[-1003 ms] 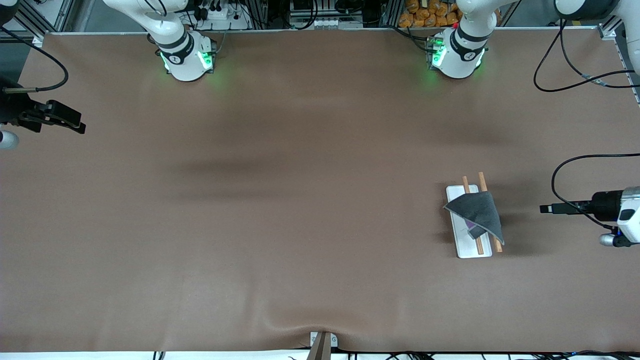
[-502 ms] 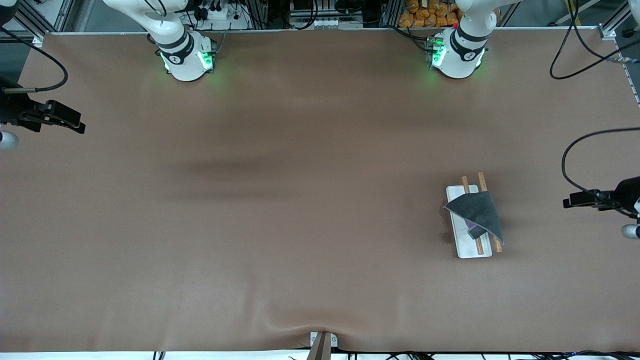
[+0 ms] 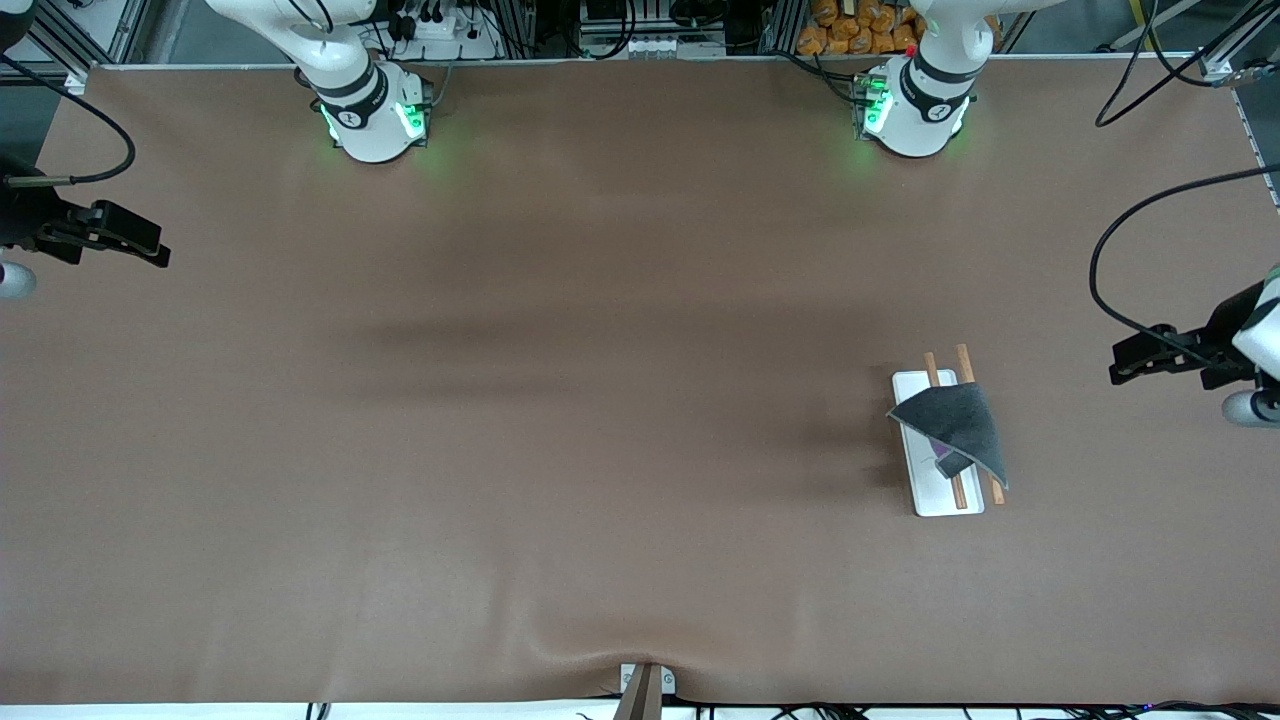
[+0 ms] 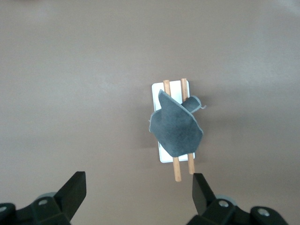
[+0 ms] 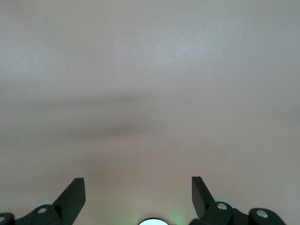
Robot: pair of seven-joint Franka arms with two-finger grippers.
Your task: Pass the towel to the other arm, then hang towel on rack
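The dark grey towel (image 3: 955, 428) lies draped over the two wooden rods of the rack (image 3: 927, 498), apparently already hung, so both arms hang back over the table edges, left gripper (image 3: 1128, 361) near the rack, right gripper (image 3: 150, 246) well apart, both with fingers spread and empty.

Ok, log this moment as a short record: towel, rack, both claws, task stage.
towel: dark grey towel draped over the two rods, one corner hanging off the base
rack: rack on the table, toward the left arm's end
left claw: left claw open, empty, up over the table's edge at the left arm's end, apart from the rack
right claw: right claw open, empty, waits over the table's edge at the right arm's end
task stage: towel hung, nothing held
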